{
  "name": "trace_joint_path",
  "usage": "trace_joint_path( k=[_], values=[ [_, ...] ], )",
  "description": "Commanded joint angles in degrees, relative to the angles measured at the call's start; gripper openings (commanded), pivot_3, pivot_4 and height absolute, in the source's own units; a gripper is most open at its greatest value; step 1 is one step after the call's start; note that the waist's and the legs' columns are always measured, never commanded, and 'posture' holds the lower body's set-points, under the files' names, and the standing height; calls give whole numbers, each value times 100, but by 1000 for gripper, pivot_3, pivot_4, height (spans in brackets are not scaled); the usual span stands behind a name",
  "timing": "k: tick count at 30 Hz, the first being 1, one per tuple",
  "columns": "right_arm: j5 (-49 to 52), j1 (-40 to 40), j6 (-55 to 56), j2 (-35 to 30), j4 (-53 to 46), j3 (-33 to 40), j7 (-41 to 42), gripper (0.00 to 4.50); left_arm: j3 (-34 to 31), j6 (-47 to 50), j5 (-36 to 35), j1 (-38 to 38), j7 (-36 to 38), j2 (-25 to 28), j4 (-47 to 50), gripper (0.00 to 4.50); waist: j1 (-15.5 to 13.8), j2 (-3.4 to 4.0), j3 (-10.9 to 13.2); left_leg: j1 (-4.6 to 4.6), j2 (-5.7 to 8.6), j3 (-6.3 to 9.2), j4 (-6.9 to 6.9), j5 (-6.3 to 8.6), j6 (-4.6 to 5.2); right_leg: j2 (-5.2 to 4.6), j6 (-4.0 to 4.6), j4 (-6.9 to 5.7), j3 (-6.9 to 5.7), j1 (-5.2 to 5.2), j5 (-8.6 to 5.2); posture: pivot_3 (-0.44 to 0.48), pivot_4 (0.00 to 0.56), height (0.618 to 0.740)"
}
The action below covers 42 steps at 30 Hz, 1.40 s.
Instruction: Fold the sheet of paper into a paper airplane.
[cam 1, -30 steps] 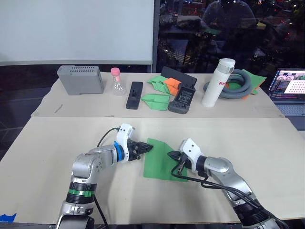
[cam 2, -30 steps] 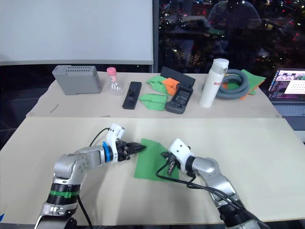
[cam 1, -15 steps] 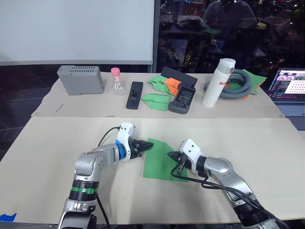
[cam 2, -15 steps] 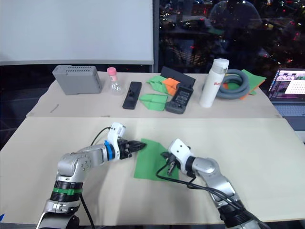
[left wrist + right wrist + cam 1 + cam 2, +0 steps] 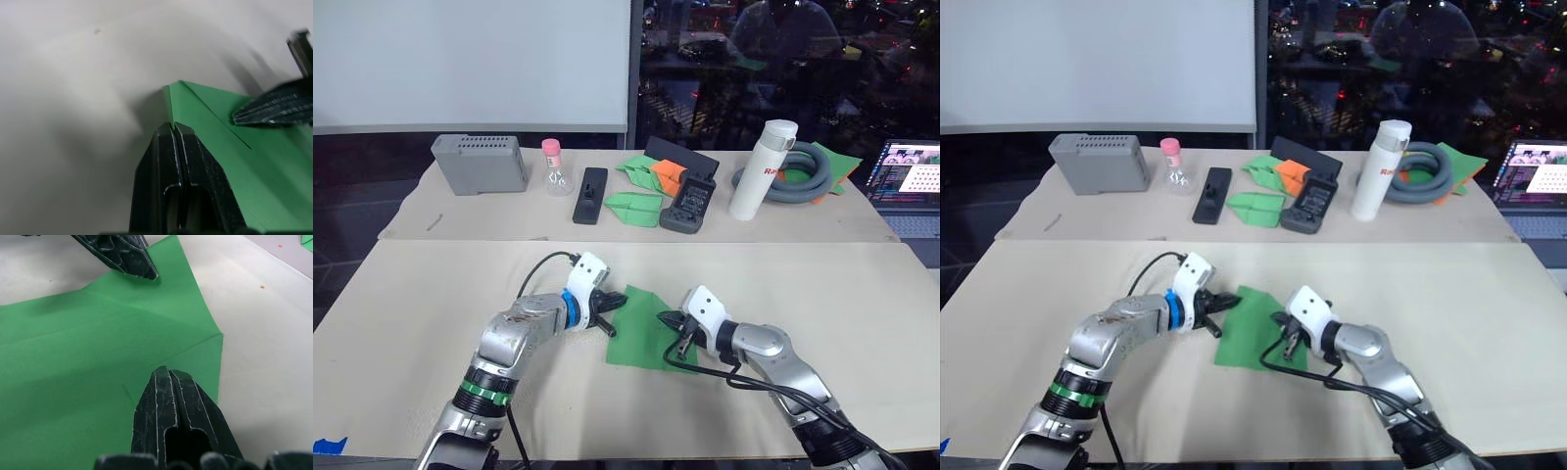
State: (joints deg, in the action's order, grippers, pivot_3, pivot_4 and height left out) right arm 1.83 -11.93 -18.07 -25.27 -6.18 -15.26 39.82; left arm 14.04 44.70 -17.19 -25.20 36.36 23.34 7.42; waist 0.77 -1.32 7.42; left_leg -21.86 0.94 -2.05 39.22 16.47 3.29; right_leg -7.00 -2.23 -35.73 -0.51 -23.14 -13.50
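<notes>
Pale beige worktop [image 5: 431,294] spreads under my arms, with a second worktop [image 5: 538,220] behind it below a dark window. My left claw [image 5: 615,305] lies low on the near surface with its two black fingers pressed together, their tips at the 9 o'clock edge of the sheet of paper [image 5: 644,338], right by the sheet's far-left corner; in the left wrist view the tips [image 5: 172,128] sit at that edge, but I cannot tell whether any paper is pinched between them. My right claw [image 5: 672,321] is also closed, fingers together, its tips pressing down on the green sheet near its 3 o'clock side, close to a crease that runs to a small notch in the edge [image 5: 215,340]. The sheet lies flat between both claws, near the middle of the near worktop, with its far-right corner folded in so that side slants. On the far worktop, from 10 o'clock round to 2 o'clock, sit a grey box [image 5: 478,163], a small pink-capped bottle [image 5: 555,168], a black remote [image 5: 589,195], folded green and orange paper [image 5: 651,181], a black handset [image 5: 688,206], a white flask [image 5: 761,168], a coiled grey hose [image 5: 808,174] and an open laptop [image 5: 908,186].
</notes>
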Motion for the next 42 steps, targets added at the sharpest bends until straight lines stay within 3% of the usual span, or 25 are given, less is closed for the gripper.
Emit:
trace_joint_path(
  k=[1, 8, 16, 21, 27, 33, 42],
  values=[
    [-167, 226, -263, -36, 248, -256, 29, 0, 558, -701, 444, -85, 341, 166, 272, 17, -4, 0, 0, 2, 1, 0, -4, -1, -1, -3, 1, 2, 0, 0, 0, 0, 150, 740],
    [-60, 214, -399, -75, 105, -49, 48, 0, 1205, -1368, 1095, -150, 732, 398, 331, 17, -22, 0, 0, -3, 2, 1, -18, -3, 2, -7, 4, 8, -5, -5, -2, 0, 150, 740],
    [46, 210, -676, -144, -464, 125, 51, 0, 1598, -1751, 1850, -362, 689, 286, -38, 17, -90, 3, 3, -15, 11, 2, -18, -6, 17, 18, 3, 27, -27, -3, -2, 0, 150, 740],
    [402, -93, -945, -23, -732, 563, -72, 0, 1616, -1801, 1971, -346, 774, 167, -107, 17, -151, 8, 12, -26, 11, 0, -15, -8, 24, 43, 2, 40, -26, -4, -1, 0, 150, 740],
    [703, -772, -1187, 152, -320, 854, -108, 0, 1618, -1770, 2068, -376, 861, 105, -148, 17, -147, 13, 27, -40, 21, -1, -11, -12, 29, 50, -2, 40, -27, -13, 1, 0, 150, 740],
    [779, -1202, -1060, -155, 216, 740, 433, 0, 1576, -1671, 2146, -297, 845, 76, -75, 17, -147, 12, 28, -44, 27, -2, -10, -10, 34, 54, -4, 41, -37, -12, 2, 0, 150, 740],
    [711, -1134, -864, -133, 357, 537, 751, 0, 1508, -1472, 2113, -173, 848, 79, 59, 17, -134, 12, 28, -42, 26, -5, -6, -10, 35, 60, -6, 38, -36, -11, 2, 0, 150, 740]
  ],
)
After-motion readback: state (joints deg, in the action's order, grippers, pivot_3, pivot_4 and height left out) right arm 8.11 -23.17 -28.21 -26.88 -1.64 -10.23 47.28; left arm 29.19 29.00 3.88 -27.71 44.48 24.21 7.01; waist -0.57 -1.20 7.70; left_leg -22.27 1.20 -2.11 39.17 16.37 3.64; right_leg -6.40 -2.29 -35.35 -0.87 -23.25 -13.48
